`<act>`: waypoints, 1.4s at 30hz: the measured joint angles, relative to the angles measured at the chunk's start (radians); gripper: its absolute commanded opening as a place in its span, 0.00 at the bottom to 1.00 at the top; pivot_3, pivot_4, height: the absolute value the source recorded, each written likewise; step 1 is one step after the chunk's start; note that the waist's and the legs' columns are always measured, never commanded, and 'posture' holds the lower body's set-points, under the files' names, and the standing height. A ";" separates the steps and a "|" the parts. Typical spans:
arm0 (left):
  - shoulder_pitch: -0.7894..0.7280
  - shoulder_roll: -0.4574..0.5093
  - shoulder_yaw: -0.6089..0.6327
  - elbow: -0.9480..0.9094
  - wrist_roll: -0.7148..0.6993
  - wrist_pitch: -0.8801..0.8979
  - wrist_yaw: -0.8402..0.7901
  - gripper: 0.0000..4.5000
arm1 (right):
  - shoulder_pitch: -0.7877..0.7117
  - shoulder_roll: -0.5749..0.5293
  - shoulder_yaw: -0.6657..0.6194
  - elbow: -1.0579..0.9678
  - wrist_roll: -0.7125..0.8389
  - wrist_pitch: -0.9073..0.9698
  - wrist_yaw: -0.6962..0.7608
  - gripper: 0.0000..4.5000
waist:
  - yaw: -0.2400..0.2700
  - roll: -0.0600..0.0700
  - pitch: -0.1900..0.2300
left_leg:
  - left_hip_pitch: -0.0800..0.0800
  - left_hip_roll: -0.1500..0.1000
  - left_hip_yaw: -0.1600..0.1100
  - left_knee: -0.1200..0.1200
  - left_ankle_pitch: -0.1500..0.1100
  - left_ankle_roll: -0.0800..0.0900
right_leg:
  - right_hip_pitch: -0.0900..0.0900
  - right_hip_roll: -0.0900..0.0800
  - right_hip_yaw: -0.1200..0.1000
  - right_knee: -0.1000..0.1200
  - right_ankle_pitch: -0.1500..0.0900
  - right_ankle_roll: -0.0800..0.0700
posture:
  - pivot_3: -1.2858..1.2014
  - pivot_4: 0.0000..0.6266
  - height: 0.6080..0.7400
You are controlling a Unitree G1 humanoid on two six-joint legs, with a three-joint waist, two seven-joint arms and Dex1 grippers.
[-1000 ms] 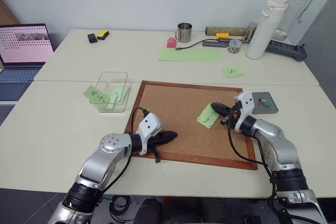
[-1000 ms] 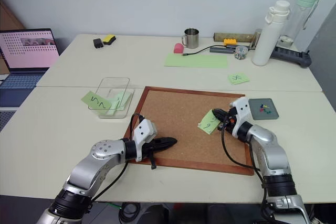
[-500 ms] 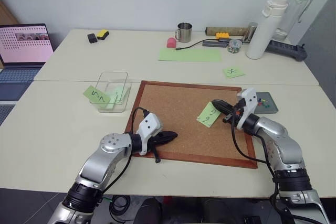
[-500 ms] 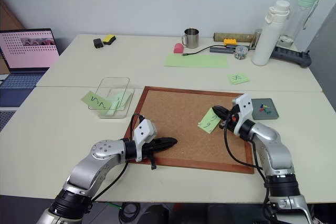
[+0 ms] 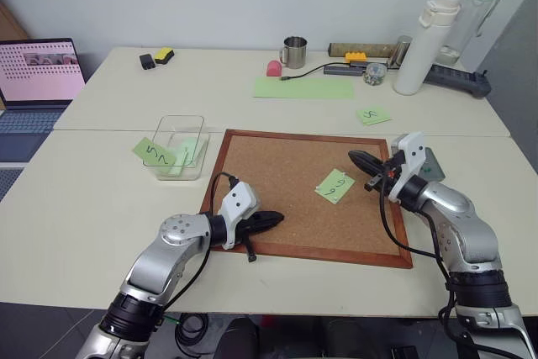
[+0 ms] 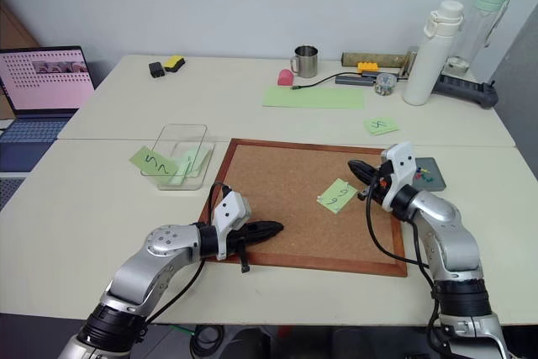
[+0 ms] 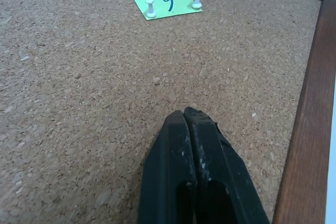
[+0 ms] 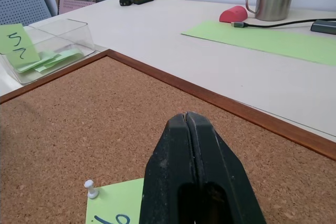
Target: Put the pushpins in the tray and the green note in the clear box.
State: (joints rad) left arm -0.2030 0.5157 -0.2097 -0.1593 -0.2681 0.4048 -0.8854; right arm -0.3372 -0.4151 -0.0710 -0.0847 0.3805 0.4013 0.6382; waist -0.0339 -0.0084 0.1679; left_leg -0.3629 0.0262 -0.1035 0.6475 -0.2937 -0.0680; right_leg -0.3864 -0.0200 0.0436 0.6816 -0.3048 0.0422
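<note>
Tray [image 5: 432,163] half hidden behind right tool [image 5: 355,157]; contents hard to make out. Clear box [image 5: 179,145] holds green slips. Green note [image 5: 334,185] lies on cork board [image 5: 286,174], whitish pushpins [image 7: 150,8] in it. Both tools closed, empty; left tool [image 5: 276,217] over board's near edge.

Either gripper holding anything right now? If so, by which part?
Nothing visible in either. Left gripper and right gripper are both shut with no pin between them; the green note lies pinned on the cork board.

Silver arms, white wrist housings, black cables, black fingers [image 7: 195,145].
</note>
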 measured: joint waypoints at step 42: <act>0.025 0.008 0.001 -0.019 0.001 -0.018 0.002 0.00 | 0.001 0.036 0.112 0.093 -0.159 0.035 -0.096 0.53 | 0.000 0.000 0.000 | 0.000 0.000 0.000 0.000 0.000 0.000 | 0.000 0.000 0.000 0.000 0.000 0.000 | 0.52 0.24 1.00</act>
State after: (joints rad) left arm -0.1780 0.5239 -0.2085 -0.1785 -0.2671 0.3867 -0.8829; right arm -0.3362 -0.3790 0.0413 0.0087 0.2214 0.4363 0.5418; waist -0.0337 -0.0083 0.1679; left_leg -0.3629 0.0262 -0.1035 0.6472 -0.2936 -0.0680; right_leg -0.3865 -0.0199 0.0436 0.6816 -0.3048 0.0422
